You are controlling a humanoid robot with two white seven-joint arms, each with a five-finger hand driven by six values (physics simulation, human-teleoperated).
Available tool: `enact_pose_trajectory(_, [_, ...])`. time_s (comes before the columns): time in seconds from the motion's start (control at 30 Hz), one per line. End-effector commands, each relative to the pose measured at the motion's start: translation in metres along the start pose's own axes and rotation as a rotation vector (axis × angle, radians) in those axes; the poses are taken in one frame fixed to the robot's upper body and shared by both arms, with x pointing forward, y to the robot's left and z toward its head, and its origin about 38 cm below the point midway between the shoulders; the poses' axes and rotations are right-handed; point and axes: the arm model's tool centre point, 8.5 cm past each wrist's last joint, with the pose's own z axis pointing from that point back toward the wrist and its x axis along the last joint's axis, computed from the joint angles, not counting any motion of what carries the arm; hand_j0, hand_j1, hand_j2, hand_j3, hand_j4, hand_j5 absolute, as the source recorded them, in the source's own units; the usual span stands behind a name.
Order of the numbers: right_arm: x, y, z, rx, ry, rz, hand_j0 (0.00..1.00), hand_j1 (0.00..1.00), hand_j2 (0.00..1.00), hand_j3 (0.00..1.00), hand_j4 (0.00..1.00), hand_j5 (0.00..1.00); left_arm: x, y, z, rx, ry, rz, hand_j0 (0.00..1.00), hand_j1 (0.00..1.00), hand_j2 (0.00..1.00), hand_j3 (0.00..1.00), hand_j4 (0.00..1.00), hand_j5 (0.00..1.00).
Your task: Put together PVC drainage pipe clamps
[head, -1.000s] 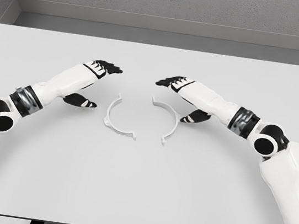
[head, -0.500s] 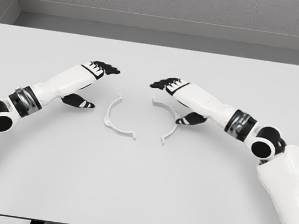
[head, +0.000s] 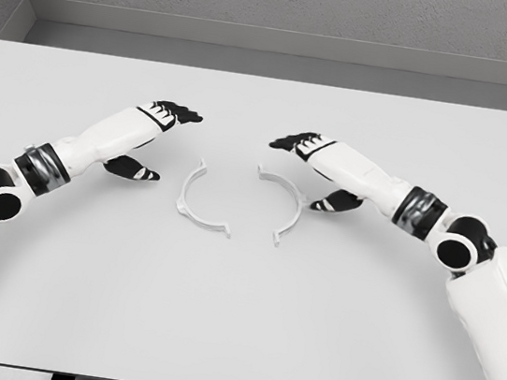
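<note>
Since a moment ago the right hand (head: 318,166) has backed rightward, open, beside its half-clamp (head: 285,204); the open left hand (head: 152,138) flanks the other half (head: 197,203).

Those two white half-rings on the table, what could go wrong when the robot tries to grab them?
1. Both clamp halves, left and right, lie thin and flat on the table, so fingers may slide over them rather than get under.
2. The left hand and right hand are open beside them; a nudge could push a half away.
3. The halves lie apart, and their ends could miss when joined.
</note>
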Motion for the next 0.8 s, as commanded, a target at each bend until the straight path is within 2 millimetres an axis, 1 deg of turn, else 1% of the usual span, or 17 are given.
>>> enact_pose_trajectory(0.0, [-0.005, 0.004, 0.002, 0.004, 0.013, -0.018, 1.0, 1.0, 1.0, 1.0, 1.0, 1.0, 0.0, 0.0, 0.0, 0.004, -0.001, 0.006, 1.0, 1.0, 1.0, 1.0, 1.0, 1.0])
enact_pose_trajectory(0.13, [0.001, 0.006, -0.003, 0.007, -0.003, -0.019, 1.0, 1.0, 1.0, 1.0, 1.0, 1.0, 0.0, -0.001, -0.001, 0.0, -0.002, 0.007, 1.0, 1.0, 1.0, 1.0, 1.0, 1.0])
enact_pose_trajectory(0.27, [0.0, 0.009, -0.004, 0.015, -0.001, -0.019, 1.0, 1.0, 1.0, 1.0, 1.0, 1.0, 0.0, -0.001, -0.001, 0.001, -0.002, 0.008, 1.0, 1.0, 1.0, 1.0, 1.0, 1.0])
enact_pose_trajectory(0.4, [0.007, 0.014, -0.012, 0.024, -0.021, -0.026, 1.0, 1.0, 1.0, 1.0, 1.0, 1.0, 0.0, -0.001, 0.0, 0.001, 0.0, 0.008, 1.0, 1.0, 1.0, 1.0, 1.0, 1.0])
enact_pose_trajectory(0.6, [0.016, 0.022, -0.03, 0.027, -0.038, -0.036, 1.0, 1.0, 1.0, 1.0, 1.0, 1.0, -0.001, 0.0, 0.001, 0.002, 0.002, 0.007, 1.0, 1.0, 1.0, 1.0, 1.0, 1.0])
enact_pose_trajectory(0.7, [0.015, 0.02, -0.031, 0.024, -0.036, -0.033, 1.0, 1.0, 1.0, 1.0, 1.0, 1.0, -0.001, -0.001, 0.001, 0.001, 0.002, 0.008, 1.0, 1.0, 1.0, 1.0, 1.0, 1.0])
enact_pose_trajectory(0.77, [0.011, 0.017, -0.024, 0.018, -0.025, -0.028, 1.0, 1.0, 1.0, 1.0, 1.0, 1.0, -0.001, 0.0, 0.001, 0.002, 0.002, 0.007, 1.0, 1.0, 1.0, 1.0, 1.0, 1.0])
